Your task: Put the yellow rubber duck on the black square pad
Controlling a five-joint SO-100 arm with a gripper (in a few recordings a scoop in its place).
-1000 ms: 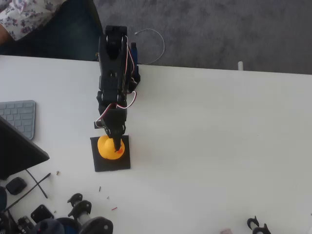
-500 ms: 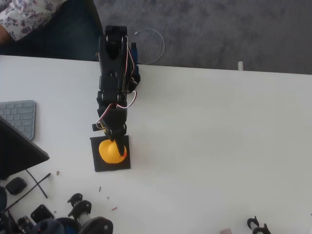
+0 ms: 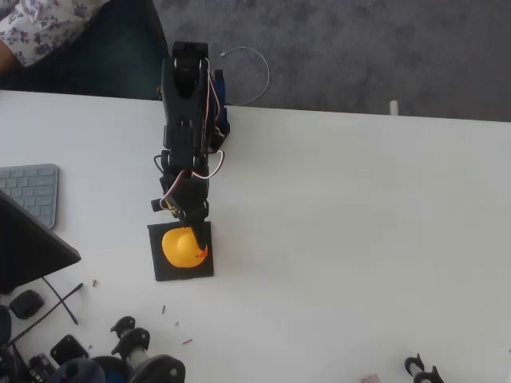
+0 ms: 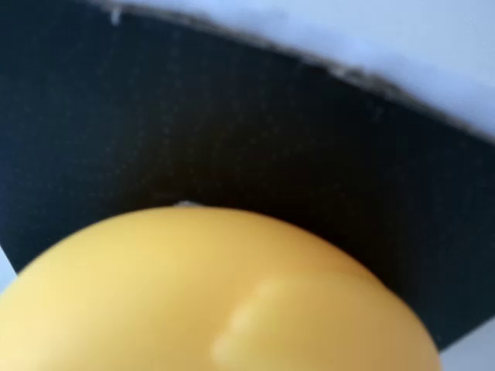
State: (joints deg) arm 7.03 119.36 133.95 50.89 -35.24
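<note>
The yellow rubber duck [image 3: 180, 246] sits on the black square pad [image 3: 180, 270] in the overhead view, near the pad's middle. My gripper [image 3: 196, 239] hangs over the duck's right side, with one dark finger [image 3: 197, 236] lying along the duck's right edge. How the jaws stand is hidden by the arm. In the wrist view the duck [image 4: 216, 301] bulges up very close to the camera, and the black square pad [image 4: 232, 131] spreads out behind it.
A grey keyboard [image 3: 32, 191] and a dark slanted panel [image 3: 28, 251] lie at the left. Small black parts [image 3: 128, 351] are scattered along the front left edge. White table [image 3: 359, 239] stretches to the right. A person in a flowered sleeve [image 3: 44, 28] sits behind the table's far left.
The duck has shifted slightly down and now shows more fully to the left of the finger. The arm is in much the same place as before.
</note>
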